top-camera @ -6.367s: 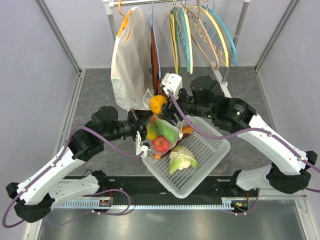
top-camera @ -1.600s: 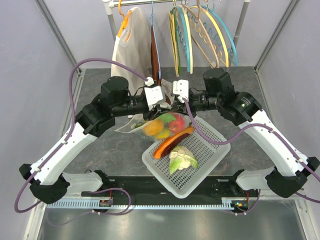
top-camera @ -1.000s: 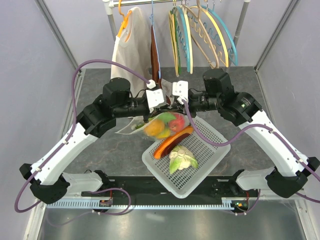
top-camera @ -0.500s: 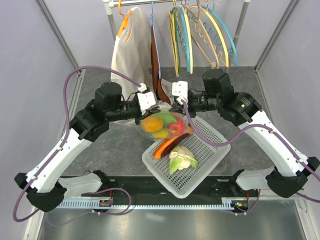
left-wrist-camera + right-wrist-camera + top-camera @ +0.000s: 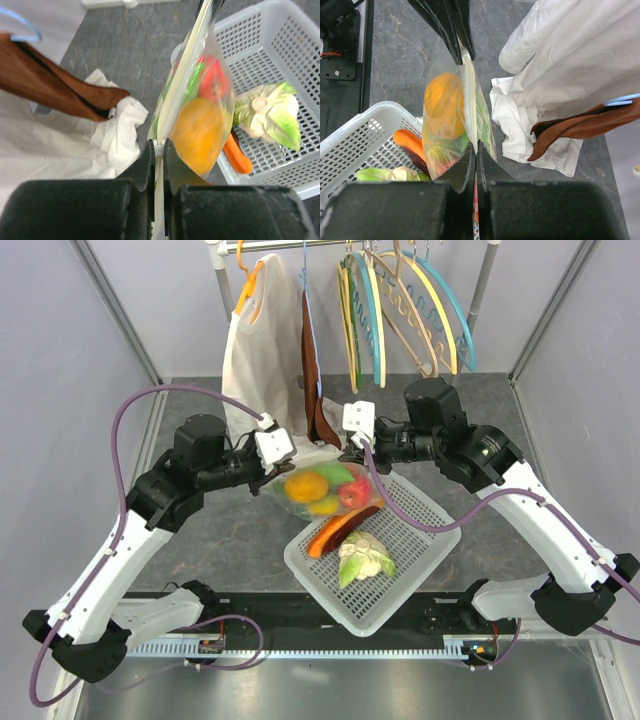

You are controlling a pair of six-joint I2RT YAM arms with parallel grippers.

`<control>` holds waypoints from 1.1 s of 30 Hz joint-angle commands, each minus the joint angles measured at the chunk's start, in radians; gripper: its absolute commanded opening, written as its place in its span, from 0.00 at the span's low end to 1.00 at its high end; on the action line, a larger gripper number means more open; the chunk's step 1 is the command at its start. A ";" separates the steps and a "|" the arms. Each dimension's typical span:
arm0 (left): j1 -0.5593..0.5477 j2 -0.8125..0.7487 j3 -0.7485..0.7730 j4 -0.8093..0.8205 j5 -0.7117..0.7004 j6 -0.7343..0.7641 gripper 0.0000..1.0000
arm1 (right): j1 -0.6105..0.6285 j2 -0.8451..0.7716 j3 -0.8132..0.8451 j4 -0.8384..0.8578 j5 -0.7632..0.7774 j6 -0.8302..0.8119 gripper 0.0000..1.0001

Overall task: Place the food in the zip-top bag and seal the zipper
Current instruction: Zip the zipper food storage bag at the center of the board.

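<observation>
Both the left pincer (image 5: 157, 148) and right pincer (image 5: 476, 150) pinch the zipper (image 5: 183, 75). Pull it taut, then slide one along.

Top external: high, distant, facing down on whole table (image 5: 220, 540).
Wrists: close, facing each other along zip-top bag (image 5: 200, 100).
Shared: zip-top bag, basket (image 5: 430, 540).

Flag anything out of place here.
The cauliflower and long orange piece lie in the basket, outside the bag, though the left end effector and right end effector pinch its top strip.
</observation>
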 commanded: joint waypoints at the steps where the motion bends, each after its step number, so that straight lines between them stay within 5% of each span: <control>1: 0.062 -0.037 -0.050 -0.117 -0.078 0.041 0.02 | -0.004 -0.048 0.046 0.074 0.026 0.008 0.00; 33: 0.256 -0.117 -0.210 -0.178 -0.216 0.193 0.02 | -0.003 -0.066 0.075 0.171 0.263 0.004 0.00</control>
